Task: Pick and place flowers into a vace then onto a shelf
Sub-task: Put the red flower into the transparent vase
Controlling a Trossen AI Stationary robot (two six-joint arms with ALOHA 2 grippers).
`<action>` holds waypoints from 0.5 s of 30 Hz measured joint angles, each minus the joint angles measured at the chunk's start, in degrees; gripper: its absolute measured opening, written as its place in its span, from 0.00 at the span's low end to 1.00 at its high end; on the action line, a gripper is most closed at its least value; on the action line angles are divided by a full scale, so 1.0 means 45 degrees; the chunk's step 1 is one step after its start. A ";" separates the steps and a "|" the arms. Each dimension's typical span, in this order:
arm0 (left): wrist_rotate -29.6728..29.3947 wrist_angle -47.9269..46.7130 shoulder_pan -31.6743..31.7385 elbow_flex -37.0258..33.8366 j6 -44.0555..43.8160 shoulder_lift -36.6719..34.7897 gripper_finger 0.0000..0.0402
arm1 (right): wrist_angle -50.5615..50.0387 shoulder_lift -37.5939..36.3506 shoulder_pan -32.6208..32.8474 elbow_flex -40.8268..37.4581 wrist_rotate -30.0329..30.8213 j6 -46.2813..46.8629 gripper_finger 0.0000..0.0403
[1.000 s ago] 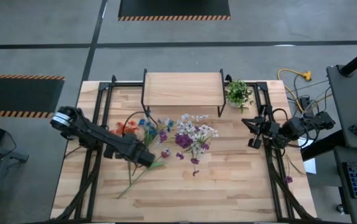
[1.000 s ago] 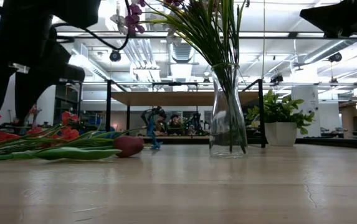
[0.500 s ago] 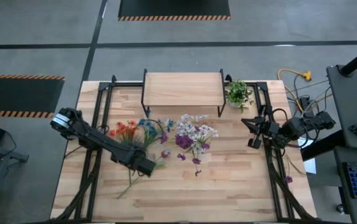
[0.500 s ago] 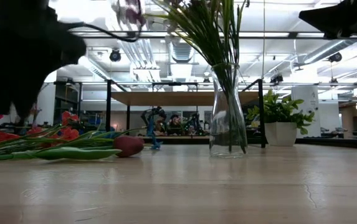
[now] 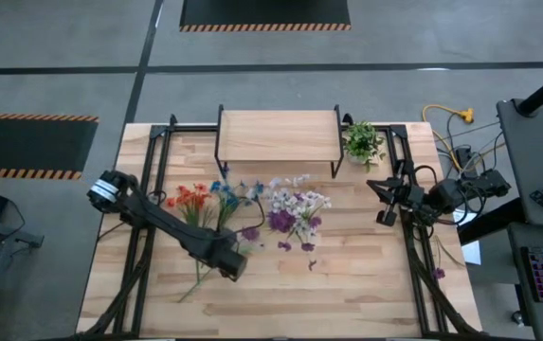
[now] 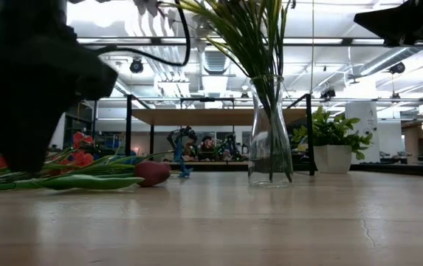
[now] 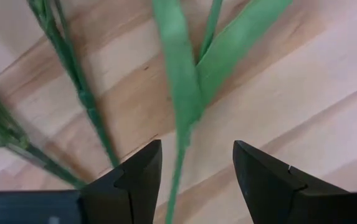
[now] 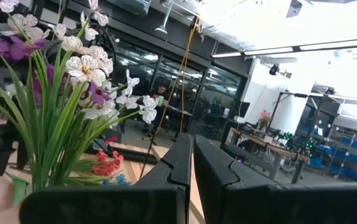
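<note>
One glass vase (image 6: 270, 133) stands on one wooden table (image 5: 366, 284), holding one bunch of white and purple flowers (image 5: 295, 208). A second bunch of red, orange and blue flowers (image 5: 200, 199) lies flat on the boards; single stems are too tangled to count. There is one low shelf (image 5: 276, 135), one potted plant (image 5: 361, 142), and two robot arms.

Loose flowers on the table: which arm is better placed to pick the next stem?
Left. Its end effector is open directly above a green stem of the loose flowers, fingers either side. The right end effector sits shut at the table's right edge, away from them.
</note>
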 joint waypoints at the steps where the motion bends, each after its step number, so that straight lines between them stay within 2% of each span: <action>1: 0.0132 -0.0047 0.0000 -0.0005 0.0071 0.0053 0.45 | 0.0000 0.0000 0.0002 0.0000 -0.0005 0.0000 0.02; 15: 0.0287 0.0030 -0.0257 -0.0097 0.0814 0.0063 0.45 | 0.0000 0.0000 0.0005 0.0000 -0.0010 0.0000 0.02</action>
